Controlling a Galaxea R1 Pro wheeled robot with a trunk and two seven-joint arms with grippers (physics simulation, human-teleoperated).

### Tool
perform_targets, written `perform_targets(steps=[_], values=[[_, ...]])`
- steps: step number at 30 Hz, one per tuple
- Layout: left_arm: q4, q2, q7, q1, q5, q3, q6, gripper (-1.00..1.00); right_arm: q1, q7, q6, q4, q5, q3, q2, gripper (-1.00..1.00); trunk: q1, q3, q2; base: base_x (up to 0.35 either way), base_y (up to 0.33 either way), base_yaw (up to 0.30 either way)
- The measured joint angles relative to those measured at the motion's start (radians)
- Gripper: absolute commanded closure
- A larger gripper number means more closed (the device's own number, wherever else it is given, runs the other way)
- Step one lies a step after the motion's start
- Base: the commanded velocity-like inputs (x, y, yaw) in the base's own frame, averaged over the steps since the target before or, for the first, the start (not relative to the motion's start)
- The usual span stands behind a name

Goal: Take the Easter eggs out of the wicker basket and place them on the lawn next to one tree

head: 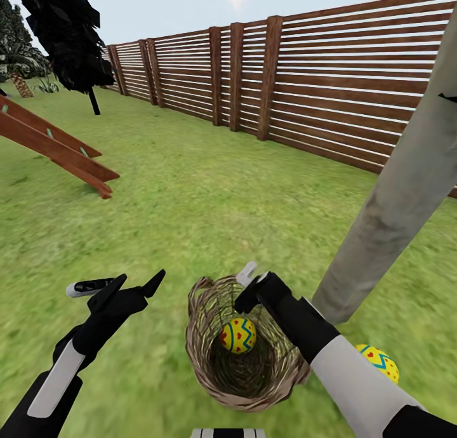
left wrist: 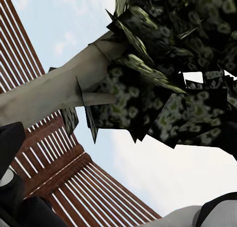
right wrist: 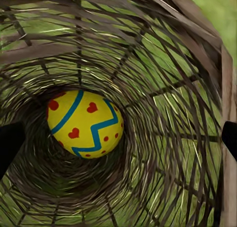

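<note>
The wicker basket (head: 203,362) sits on the lawn (head: 190,197) just in front of me, its mouth turned up. One yellow Easter egg (head: 238,335) with blue zigzags and red marks lies inside it. My right gripper (head: 246,289) hangs open at the basket's far rim; the right wrist view looks down into the basket (right wrist: 163,64) at the egg (right wrist: 85,123), with a dark fingertip (right wrist: 9,145) at each side. A second egg (head: 379,362) lies on the grass by the pale grey tree trunk (head: 393,203), partly behind my right forearm. My left gripper (head: 136,282) is open and empty, left of the basket.
A brown slat fence (head: 330,76) runs along the back and right. Wooden beams of a play structure (head: 57,149) lie at the left, a dark thin-stemmed tree (head: 70,38) behind them. The left wrist view looks up at the grey trunk (left wrist: 49,91) and its leaves (left wrist: 163,64).
</note>
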Motion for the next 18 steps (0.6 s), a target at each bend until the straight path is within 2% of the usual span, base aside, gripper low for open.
perform_targets(steps=[4, 5, 6, 7, 9, 11, 14, 16, 18], values=[[0.000, 0.001, 0.000, 0.000, 0.001, 0.000, 0.001, -1.00, 0.000, 0.004, 0.000, -0.007, 0.003, 0.016, -0.005, -1.00, 0.000, 0.000, 0.000, 0.001, 0.000, 0.001], [0.000, 0.001, 0.000, 0.000, 0.001, 0.000, 0.001, -1.00, 0.000, 0.004, 0.000, -0.006, 0.017, 0.023, -0.007, -1.00, 0.000, 0.000, 0.000, 0.000, 0.000, 0.000], [-0.001, 0.001, 0.000, 0.000, 0.002, 0.000, 0.001, -1.00, 0.000, 0.003, -0.001, -0.003, 0.043, 0.036, -0.008, -1.00, 0.000, 0.000, 0.000, 0.000, 0.000, 0.000], [-0.001, 0.001, 0.000, 0.000, 0.002, 0.000, 0.001, -1.00, 0.000, 0.006, -0.002, 0.008, 0.105, 0.069, -0.008, -1.00, 0.000, 0.000, 0.000, 0.000, 0.000, 0.000], [-0.001, 0.001, 0.000, 0.000, 0.002, 0.000, 0.001, -1.00, -0.001, 0.009, -0.005, 0.035, 0.204, 0.117, -0.008, -1.00, 0.000, 0.000, 0.000, 0.000, 0.000, 0.000], [-0.001, 0.001, 0.000, 0.000, 0.002, 0.000, 0.002, -1.00, -0.005, 0.019, -0.037, 0.080, 0.294, 0.144, -0.005, -1.00, 0.000, 0.000, 0.000, 0.000, 0.000, 0.000], [0.000, 0.002, 0.000, 0.000, 0.002, 0.000, 0.002, -1.00, -0.009, 0.033, -0.124, 0.145, 0.334, 0.153, -0.005, -1.00, 0.000, 0.000, 0.000, 0.000, 0.000, 0.000], [0.000, 0.002, -0.001, 0.000, 0.002, 0.000, 0.002, -1.00, -0.014, 0.042, -0.202, 0.225, 0.348, 0.156, -0.004, -1.00, 0.000, 0.000, 0.000, 0.000, 0.000, 0.000], [0.000, 0.003, -0.001, 0.000, 0.002, 0.000, 0.002, -1.00, -0.025, 0.045, -0.247, 0.294, 0.352, 0.157, -0.003, -1.00, 0.000, 0.000, 0.000, 0.000, 0.000, 0.000]])
